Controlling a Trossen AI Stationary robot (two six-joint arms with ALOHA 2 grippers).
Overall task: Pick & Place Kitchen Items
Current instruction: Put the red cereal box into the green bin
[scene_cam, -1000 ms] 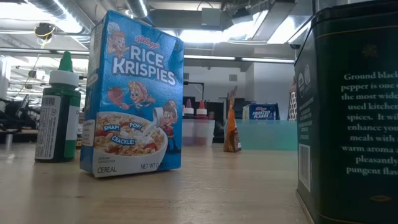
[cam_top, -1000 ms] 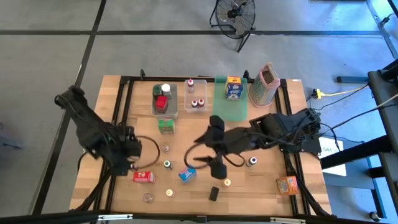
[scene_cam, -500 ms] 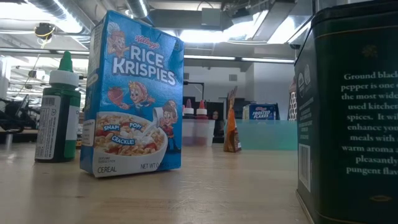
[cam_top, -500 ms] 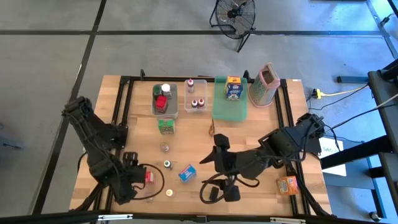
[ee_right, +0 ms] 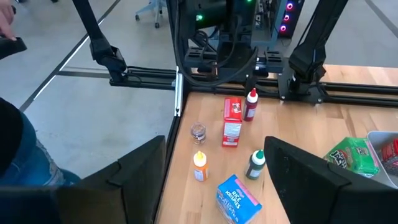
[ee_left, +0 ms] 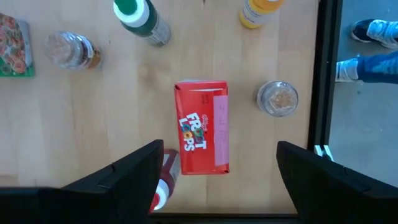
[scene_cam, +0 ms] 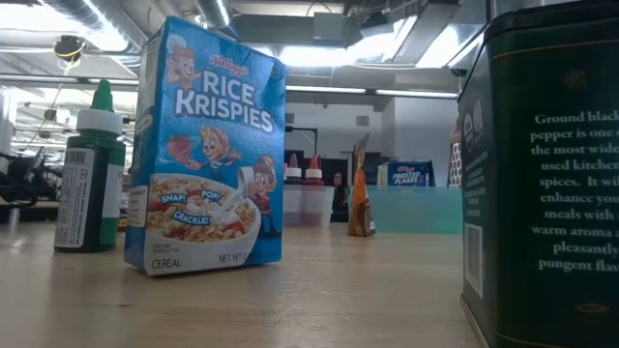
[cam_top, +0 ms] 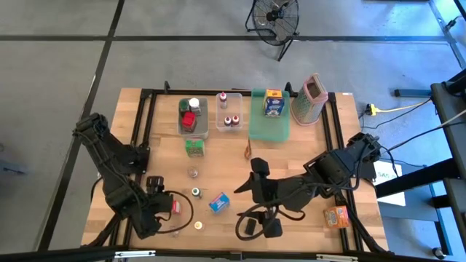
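Spread wide and empty, the left gripper (ee_left: 214, 171) is held above a red Froot Loops box (ee_left: 202, 135) lying flat near the front left of the table (cam_top: 320, 229). The box's long axis is seen running away from the wrist camera, between the two fingers. A small jar (ee_left: 277, 98) is seen just beside it. The right gripper (ee_right: 214, 180) is held open and empty near the table's front edge.

I am working in a robotics lab: a wooden desk (cam_top: 306, 153) framed in black rails stands on grey concrete floor (cam_top: 182, 65), a floor fan (cam_top: 275, 16) behind, ceiling ducts (scene_cam: 319, 24) and striplights overhead.
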